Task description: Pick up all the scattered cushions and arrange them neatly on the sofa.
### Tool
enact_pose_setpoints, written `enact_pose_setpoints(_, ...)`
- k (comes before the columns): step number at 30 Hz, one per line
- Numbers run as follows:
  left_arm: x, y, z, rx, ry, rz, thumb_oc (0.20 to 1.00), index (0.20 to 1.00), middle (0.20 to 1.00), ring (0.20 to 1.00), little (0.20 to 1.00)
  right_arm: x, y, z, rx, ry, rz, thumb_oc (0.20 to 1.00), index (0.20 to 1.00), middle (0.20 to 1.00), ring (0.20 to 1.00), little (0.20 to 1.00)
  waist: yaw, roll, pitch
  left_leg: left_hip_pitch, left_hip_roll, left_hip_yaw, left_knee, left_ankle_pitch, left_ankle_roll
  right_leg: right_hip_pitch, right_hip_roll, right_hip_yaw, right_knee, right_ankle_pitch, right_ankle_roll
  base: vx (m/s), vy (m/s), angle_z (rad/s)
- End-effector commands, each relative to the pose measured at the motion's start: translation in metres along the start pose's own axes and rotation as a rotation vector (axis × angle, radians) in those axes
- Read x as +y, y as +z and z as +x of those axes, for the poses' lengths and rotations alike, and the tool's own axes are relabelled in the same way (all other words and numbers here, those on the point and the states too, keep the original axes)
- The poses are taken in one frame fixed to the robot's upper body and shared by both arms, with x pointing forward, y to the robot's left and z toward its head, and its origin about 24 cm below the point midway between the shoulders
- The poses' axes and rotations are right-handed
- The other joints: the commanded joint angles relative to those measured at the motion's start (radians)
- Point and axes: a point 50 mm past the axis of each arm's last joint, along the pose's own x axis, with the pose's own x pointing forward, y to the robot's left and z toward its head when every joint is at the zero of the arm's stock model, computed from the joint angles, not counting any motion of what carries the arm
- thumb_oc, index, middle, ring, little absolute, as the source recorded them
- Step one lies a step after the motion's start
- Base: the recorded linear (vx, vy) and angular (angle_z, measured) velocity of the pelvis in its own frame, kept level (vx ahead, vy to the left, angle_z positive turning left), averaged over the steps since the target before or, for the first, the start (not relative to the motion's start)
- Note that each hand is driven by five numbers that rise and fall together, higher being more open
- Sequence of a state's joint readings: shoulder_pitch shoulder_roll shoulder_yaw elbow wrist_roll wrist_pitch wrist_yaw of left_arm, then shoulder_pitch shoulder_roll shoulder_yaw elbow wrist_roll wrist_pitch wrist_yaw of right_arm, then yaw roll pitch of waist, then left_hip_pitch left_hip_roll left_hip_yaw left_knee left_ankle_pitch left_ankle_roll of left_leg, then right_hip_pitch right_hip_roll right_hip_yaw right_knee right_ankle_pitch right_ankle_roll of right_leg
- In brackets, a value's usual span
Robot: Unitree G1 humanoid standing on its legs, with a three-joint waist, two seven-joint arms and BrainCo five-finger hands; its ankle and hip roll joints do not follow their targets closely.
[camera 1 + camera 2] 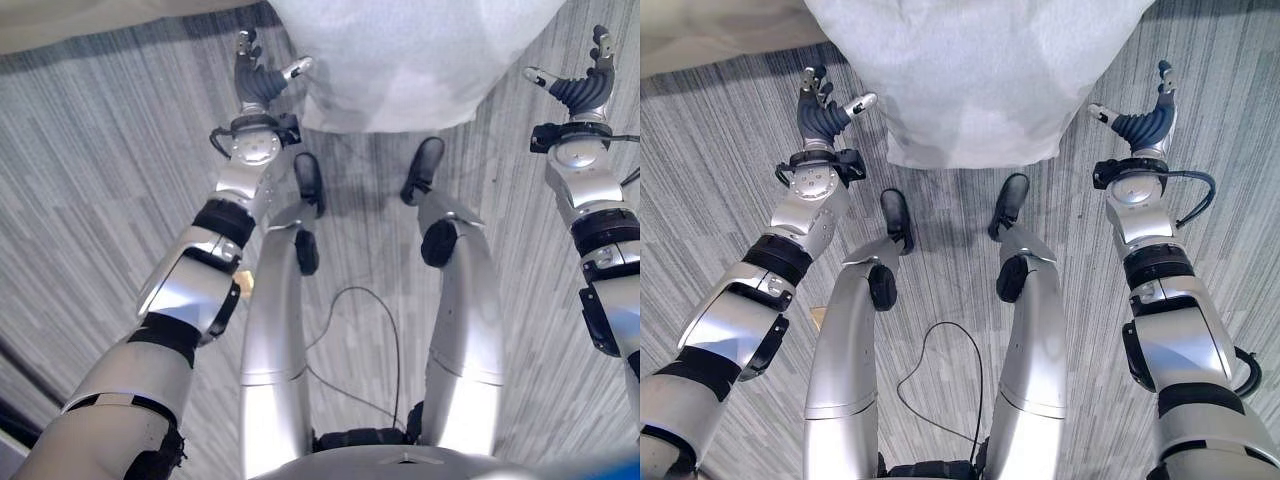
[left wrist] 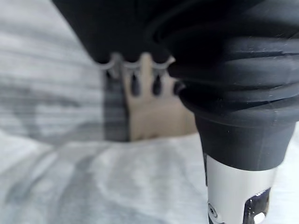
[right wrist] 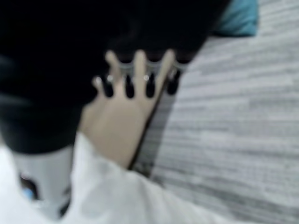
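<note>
a large pale grey cushion (image 1: 975,70) lies on the striped grey carpet (image 1: 720,180) straight ahead, its near edge between the two hands. the left hand (image 1: 820,110) is just beside its left corner, fingers spread and holding nothing; the right hand (image 1: 1145,120) stands off the right corner, likewise open and empty. the cushion looks soft and light (faint creases suggest it will sag and squash). best taken from both sides at once, palms pressing inward at mid-height, since a pinch at one corner would let it droop.
</note>
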State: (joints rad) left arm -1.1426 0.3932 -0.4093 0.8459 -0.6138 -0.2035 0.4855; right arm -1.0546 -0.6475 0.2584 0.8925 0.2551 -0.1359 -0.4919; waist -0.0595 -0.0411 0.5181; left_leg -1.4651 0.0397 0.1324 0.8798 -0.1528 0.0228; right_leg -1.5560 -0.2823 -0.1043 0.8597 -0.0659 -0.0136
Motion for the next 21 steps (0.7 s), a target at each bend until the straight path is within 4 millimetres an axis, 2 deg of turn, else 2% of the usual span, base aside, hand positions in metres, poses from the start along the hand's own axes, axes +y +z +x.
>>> enact_pose_setpoints(1,0.007,-0.018,-0.008,0.030,0.038,0.018,1.000,1.000,1.000,1.000,1.000,-0.003,-0.006,-0.006,-0.029,0.001,0.003,1.000,1.000,1.000,1.000,1.000,-0.010,0.015,-0.086,-0.008,-0.022,-0.176,-0.014,-0.005,-0.083,0.000,0.004,0.052,0.053,-0.068,0.148,0.04,-0.025,0.00)
enact_pose_setpoints(5,0.000,-0.004,-0.003,-0.006,0.017,0.009,1.000,1.000,1.000,1.000,1.000,-0.001,0.009,0.000,-0.066,0.012,0.012,1.000,1.000,1.000,1.000,1.000,-0.007,0.022,-0.067,-0.028,-0.019,-0.188,-0.001,0.002,-0.086,-0.014,0.012,0.050,0.058,-0.067,0.149,0.02,-0.008,0.00)
enact_pose_setpoints(12,-0.025,0.022,0.001,-0.076,-0.052,-0.016,1.000,1.000,1.000,1.000,1.000,-0.001,0.023,0.012,-0.063,0.010,0.013,1.000,1.000,1.000,1.000,1.000,0.006,0.043,-0.031,-0.041,-0.019,-0.207,0.026,0.011,-0.093,-0.014,0.015,0.039,0.082,-0.073,0.152,0.00,-0.009,0.00)
enact_pose_setpoints(17,-0.049,0.030,-0.003,-0.093,-0.105,-0.031,1.000,1.000,1.000,1.000,1.000,-0.004,0.038,0.023,-0.072,-0.009,-0.025,1.000,1.000,1.000,1.000,1.000,0.022,0.057,-0.015,-0.050,-0.024,-0.221,0.033,0.023,-0.100,-0.014,0.012,0.033,0.087,-0.072,0.151,0.00,0.000,0.00)
enact_pose_setpoints(21,-0.055,0.033,-0.004,-0.099,-0.115,-0.034,1.000,1.000,1.000,1.000,1.000,-0.005,0.042,0.027,-0.074,-0.030,-0.058,1.000,1.000,1.000,1.000,1.000,0.023,0.065,-0.007,-0.052,-0.024,-0.222,0.037,0.025,-0.101,-0.014,0.012,0.032,0.092,-0.073,0.150,0.00,0.000,0.00)
